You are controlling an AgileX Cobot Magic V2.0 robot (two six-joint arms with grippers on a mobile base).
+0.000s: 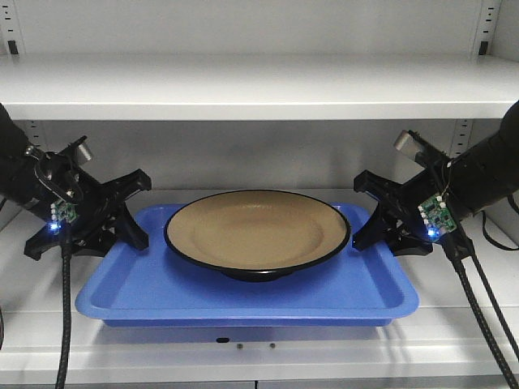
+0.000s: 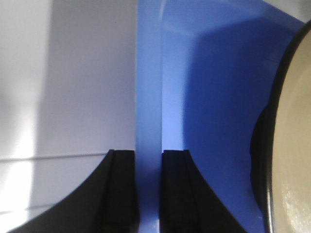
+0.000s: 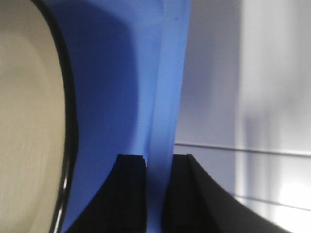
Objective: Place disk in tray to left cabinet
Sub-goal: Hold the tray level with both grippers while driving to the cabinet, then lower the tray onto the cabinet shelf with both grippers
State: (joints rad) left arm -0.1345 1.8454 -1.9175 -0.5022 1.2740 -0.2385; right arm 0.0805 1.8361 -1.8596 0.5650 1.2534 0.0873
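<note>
clenching smooth blue tray (image 1: 243, 292) rims, left hand (image 1: 138, 212) and right hand (image 1: 366, 212), round glossy tan disk (image 1: 258, 231) inside

front view sharp, evenly lit | wrist views blurred | glare on tray (image 2: 148, 126) rim

Left arm (image 1: 16, 174): held low and angled inward from the left side, wrist tilted down.
Left gripper (image 1: 139, 211): clamped onto the left rim of the tray (image 1: 243, 312), one black finger (image 2: 121, 187) set on each side of the rim.
Right arm (image 1: 495, 170): mirrored, angled inward from the right side.
Right gripper (image 1: 365, 212): clamped onto the tray's right rim, which is pinched between both fingers (image 3: 130, 187).
</note>
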